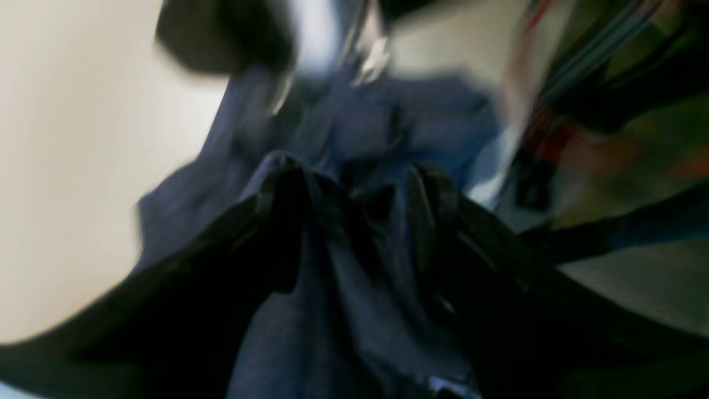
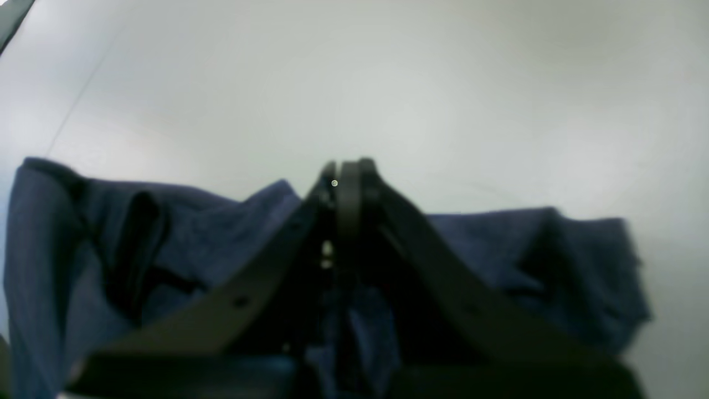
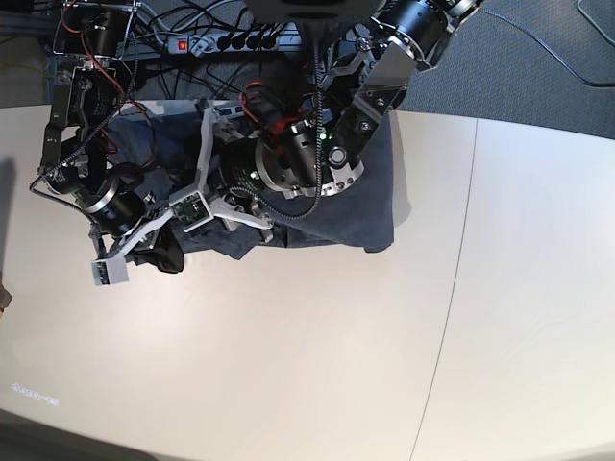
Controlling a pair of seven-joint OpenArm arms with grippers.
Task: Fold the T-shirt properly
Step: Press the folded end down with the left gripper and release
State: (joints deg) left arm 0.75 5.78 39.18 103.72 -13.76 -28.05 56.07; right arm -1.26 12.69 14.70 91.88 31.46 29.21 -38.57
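Observation:
The slate-blue T-shirt (image 3: 375, 192) lies crumpled at the back of the table (image 3: 288, 346), partly under both arms. In the blurred left wrist view my left gripper (image 1: 357, 185) has its black fingers (image 1: 282, 188) set partly apart, and T-shirt cloth (image 1: 388, 111) is bunched between and beyond them. Whether they press on it I cannot tell. My right gripper (image 2: 346, 169) has its fingers closed together, with the T-shirt (image 2: 210, 233) spreading out to both sides of them and showing between their bases. From the base view it (image 3: 154, 252) sits at the shirt's front left corner.
A power strip (image 3: 221, 40) and tangled cables run along the table's back edge behind the arms. A seam (image 3: 461, 240) crosses the pale tabletop right of the shirt. Grey floor (image 3: 538, 58) shows at the back right. The left arm (image 3: 288, 168) hangs over the shirt's middle.

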